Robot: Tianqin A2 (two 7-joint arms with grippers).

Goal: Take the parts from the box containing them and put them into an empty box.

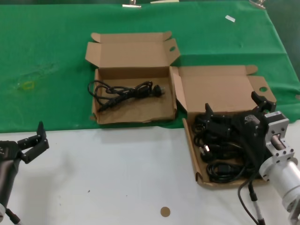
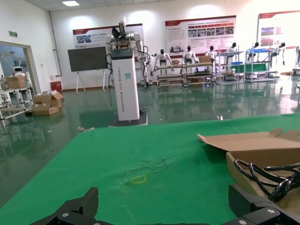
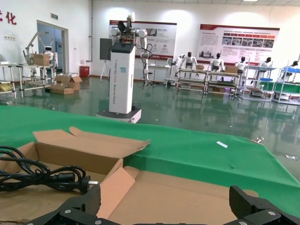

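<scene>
The box containing the parts stands at the right, lid open, with a slanted side flap. Several black power cords lie piled in it. My right gripper hovers open and empty just over that pile. In the right wrist view my right gripper faces the lid. The other box stands at the left with its lid up. One black cord lies in it, also shown in the right wrist view. My left gripper waits open and empty over the white table at the front left.
The left box rests on a green cloth that covers the far half of the white table, the right box mostly on the bare table. A small brown disc lies near the front edge. In the left wrist view my left gripper looks across the cloth, with the left box's cord to one side.
</scene>
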